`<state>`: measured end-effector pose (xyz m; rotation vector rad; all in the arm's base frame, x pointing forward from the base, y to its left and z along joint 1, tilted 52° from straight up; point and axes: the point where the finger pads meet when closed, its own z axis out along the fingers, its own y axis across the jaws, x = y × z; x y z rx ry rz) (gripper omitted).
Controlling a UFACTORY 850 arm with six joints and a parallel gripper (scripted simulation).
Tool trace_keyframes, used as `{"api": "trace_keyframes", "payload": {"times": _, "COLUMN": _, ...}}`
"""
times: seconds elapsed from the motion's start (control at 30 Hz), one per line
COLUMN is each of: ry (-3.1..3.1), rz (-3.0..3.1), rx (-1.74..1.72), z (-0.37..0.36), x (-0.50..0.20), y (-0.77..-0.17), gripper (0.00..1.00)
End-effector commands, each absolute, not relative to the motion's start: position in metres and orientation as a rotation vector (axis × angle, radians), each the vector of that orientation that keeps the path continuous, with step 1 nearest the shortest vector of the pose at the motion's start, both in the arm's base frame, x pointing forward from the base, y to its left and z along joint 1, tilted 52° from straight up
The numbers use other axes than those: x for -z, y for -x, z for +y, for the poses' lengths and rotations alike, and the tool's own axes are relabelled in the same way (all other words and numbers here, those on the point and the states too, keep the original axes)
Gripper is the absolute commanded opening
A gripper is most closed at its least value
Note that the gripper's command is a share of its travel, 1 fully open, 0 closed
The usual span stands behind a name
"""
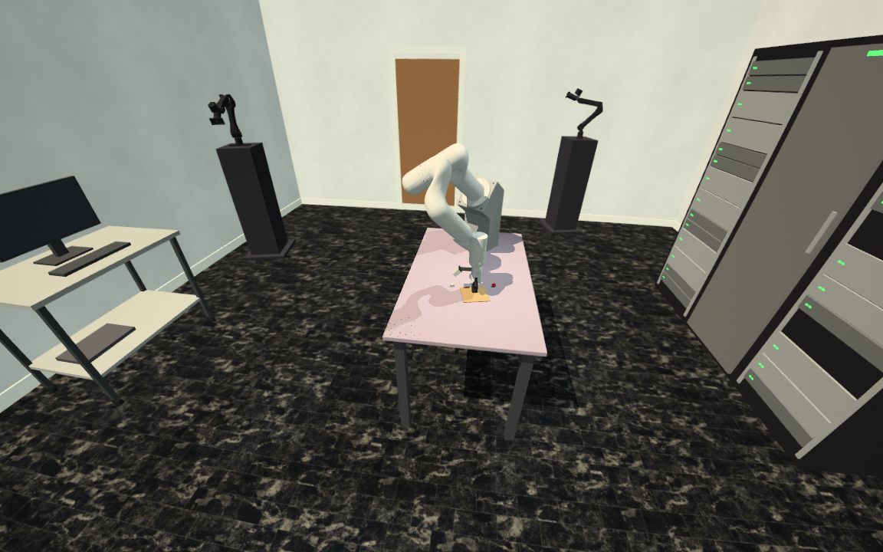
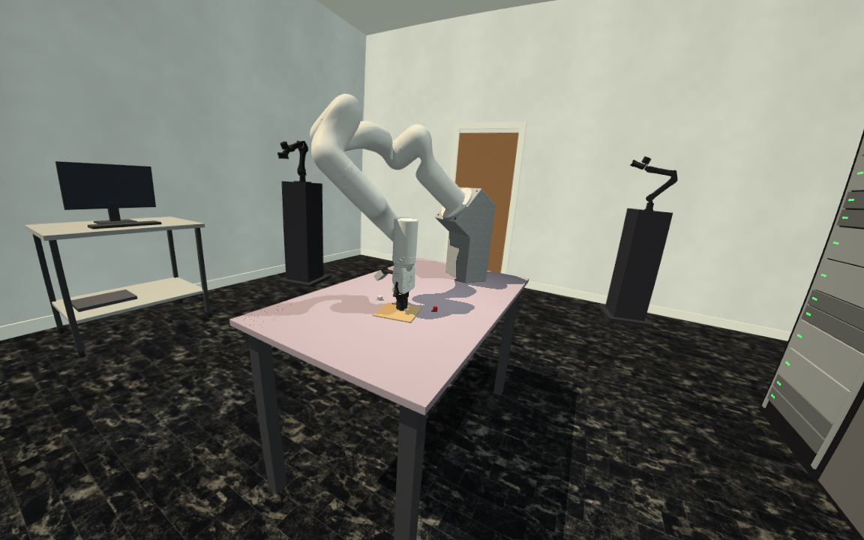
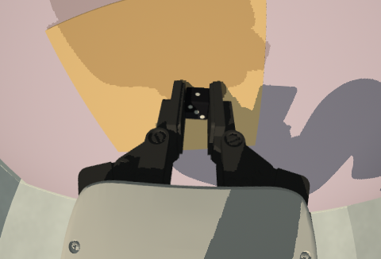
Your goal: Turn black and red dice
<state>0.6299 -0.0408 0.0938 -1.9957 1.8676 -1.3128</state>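
My gripper (image 1: 474,289) (image 2: 402,307) (image 3: 197,97) points down at the mat and is shut on the black die (image 3: 198,106), one finger against each side. In the wrist view, its upward face shows three pips and the side facing the camera shows one. Whether it touches the mat is unclear. The orange mat (image 1: 469,298) (image 2: 387,314) (image 3: 151,52) lies on the table. The red die (image 1: 494,284) (image 2: 434,308) lies off the mat, to its right, in shadow. The white die (image 1: 452,284) (image 2: 379,297) lies off the mat, to its left. Their pips are too small to read.
The pink table (image 1: 458,326) (image 2: 355,349) bears the mat and dice. The arm's grey mount (image 1: 489,212) (image 2: 475,241) stands at its far end. A small camera (image 1: 457,271) (image 2: 381,274) sticks out from the wrist, above the white die's side.
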Motion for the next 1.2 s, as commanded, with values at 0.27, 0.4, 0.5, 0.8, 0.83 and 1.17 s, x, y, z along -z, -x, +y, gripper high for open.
{"api": "trace_keyframes", "payload": {"times": 0.27, "ry": 1.995, "rz": 1.867, "rx": 1.313, "z": -0.0404, "x": -0.0941, "y": -0.63, "gripper": 0.15}}
{"api": "trace_keyframes", "payload": {"times": 0.4, "ry": 1.995, "rz": 1.867, "rx": 1.313, "z": -0.0404, "x": -0.0941, "y": -0.63, "gripper": 0.19}}
{"api": "trace_keyframes", "payload": {"times": 0.5, "ry": 1.995, "rz": 1.867, "rx": 1.313, "z": -0.0404, "x": -0.0941, "y": -0.63, "gripper": 0.23}}
{"api": "trace_keyframes", "payload": {"times": 0.8, "ry": 1.995, "rz": 1.867, "rx": 1.313, "z": -0.0404, "x": -0.0941, "y": -0.63, "gripper": 0.31}}
{"api": "trace_keyframes", "payload": {"times": 0.83, "ry": 1.995, "rz": 1.867, "rx": 1.313, "z": -0.0404, "x": -0.0941, "y": -0.63, "gripper": 0.31}}
{"api": "trace_keyframes", "payload": {"times": 1.17, "ry": 1.995, "rz": 1.867, "rx": 1.313, "z": -0.0389, "x": -0.0962, "y": -0.6279, "gripper": 0.31}}
